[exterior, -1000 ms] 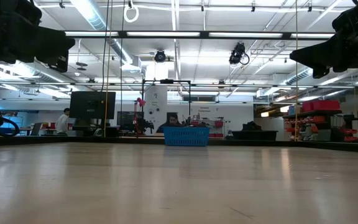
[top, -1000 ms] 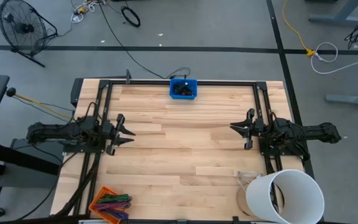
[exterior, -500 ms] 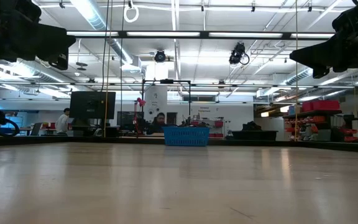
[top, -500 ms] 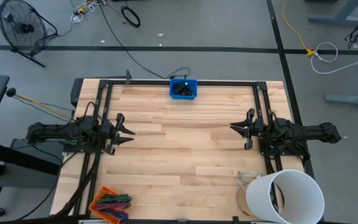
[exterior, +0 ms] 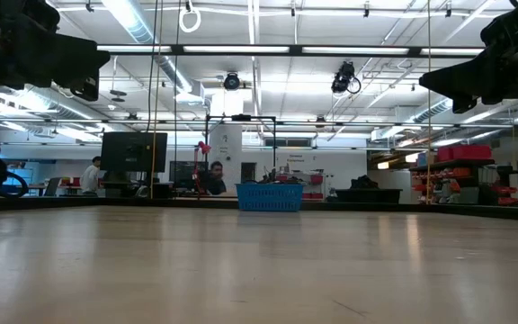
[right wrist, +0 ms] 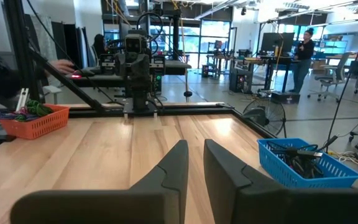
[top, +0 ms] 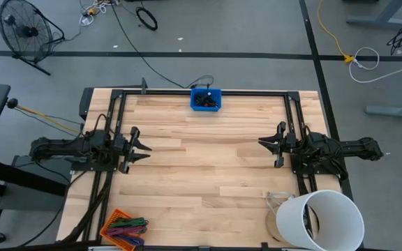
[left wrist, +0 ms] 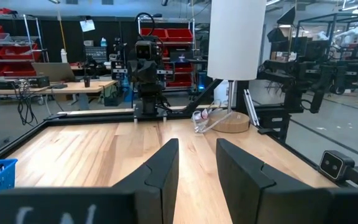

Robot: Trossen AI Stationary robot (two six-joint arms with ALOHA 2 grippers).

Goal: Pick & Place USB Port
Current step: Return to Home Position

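A small blue bin stands at the middle of the table's far edge and holds several dark small parts; I cannot make out a single USB port among them. The bin also shows in the low view and the right wrist view. My left gripper hovers open over the table's left side, its fingers pointing toward the right. My right gripper hovers open over the right side, facing left, with a narrow gap between its fingertips. Neither gripper holds anything.
An orange bin of coloured pieces sits at the near left corner. A tall white cylinder on a round wooden base stands at the near right corner. Black rails frame the table. Bare wood lies between the two grippers.
Both arms have kept still. In the room behind the table, a person has walked across past the blue bin.
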